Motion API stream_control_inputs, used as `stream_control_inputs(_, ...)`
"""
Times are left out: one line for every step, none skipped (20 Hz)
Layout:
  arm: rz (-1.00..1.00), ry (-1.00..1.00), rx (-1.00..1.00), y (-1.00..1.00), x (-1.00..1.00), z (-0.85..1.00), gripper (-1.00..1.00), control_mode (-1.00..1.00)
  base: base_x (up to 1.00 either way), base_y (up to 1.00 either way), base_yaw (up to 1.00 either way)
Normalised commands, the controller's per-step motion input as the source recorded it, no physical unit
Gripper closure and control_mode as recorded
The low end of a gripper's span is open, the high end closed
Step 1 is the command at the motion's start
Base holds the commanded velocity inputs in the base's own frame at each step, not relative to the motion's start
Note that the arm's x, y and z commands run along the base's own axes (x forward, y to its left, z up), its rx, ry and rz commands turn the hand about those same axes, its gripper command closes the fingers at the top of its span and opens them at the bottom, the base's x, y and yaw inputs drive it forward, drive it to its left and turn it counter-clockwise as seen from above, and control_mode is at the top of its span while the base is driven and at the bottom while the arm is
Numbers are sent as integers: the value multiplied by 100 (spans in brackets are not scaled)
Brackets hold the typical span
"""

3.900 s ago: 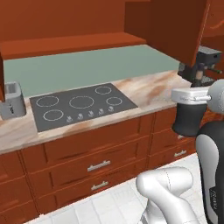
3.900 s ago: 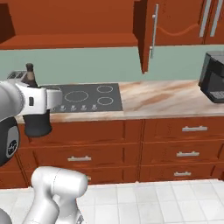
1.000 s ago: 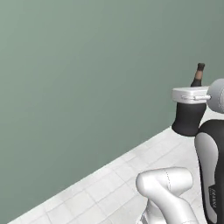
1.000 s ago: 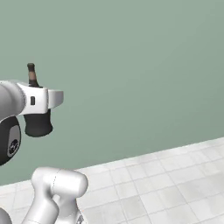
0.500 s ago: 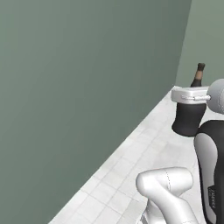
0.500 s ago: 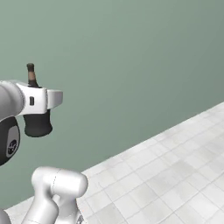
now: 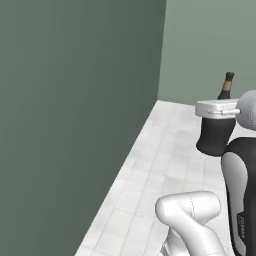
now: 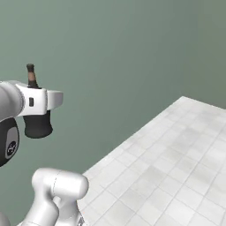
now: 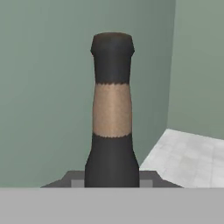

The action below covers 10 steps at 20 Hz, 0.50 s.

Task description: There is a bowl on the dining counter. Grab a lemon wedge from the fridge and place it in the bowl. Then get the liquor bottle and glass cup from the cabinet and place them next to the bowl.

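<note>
Dark glass with a tan band round its neck: the liquor bottle [image 9: 112, 109] stands upright in the gripper [image 9: 112, 181], seen close in the hand view, its capped top uppermost. The fingertips themselves are hidden low behind the bottle's shoulder, so I judge rather than see that they are clamped on its body; the bottle rides with the hand and nothing else supports it. In the left base view the bottle's neck [image 7: 225, 86] pokes up above the white hand, and likewise in the right base view [image 8: 32, 76].

Around the robot are a grey-green wall [image 8: 123, 57] and a pale tiled floor [image 7: 165, 165], with a corner of the room ahead in the left base view. No counter is in sight, so the step in hand looks like carrying the bottle toward the dining counter.

To do it well, keep the bottle vertical and the grip firm while the base drives, avoid sharp turns that could swing it, and hold the arm tucked until the counter appears.

Whether any liquid is inside, the dark glass does not let me tell.
</note>
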Motion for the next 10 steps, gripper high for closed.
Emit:
stream_control_inputs(0,0,0,0,0,0,100,100,100,0,-40)
stream_control_inputs(0,0,0,0,0,0,100,100,100,0,-39)
stream_control_inputs(0,0,0,0,0,0,100,100,100,0,-38)
stream_control_inputs(0,0,0,0,0,0,100,100,100,0,-37)
stream_control_inputs(0,0,0,0,0,0,100,100,100,0,-36)
stream_control_inputs(0,0,0,0,0,0,100,100,100,0,-35)
stream_control_inputs(0,0,0,0,0,0,100,100,100,-6,-33)
stream_control_inputs(0,0,0,0,0,0,100,100,100,-9,-32)
stream_control_inputs(0,0,0,0,0,0,100,100,100,-11,-32)
stream_control_inputs(0,0,0,0,0,0,100,100,100,-15,-31)
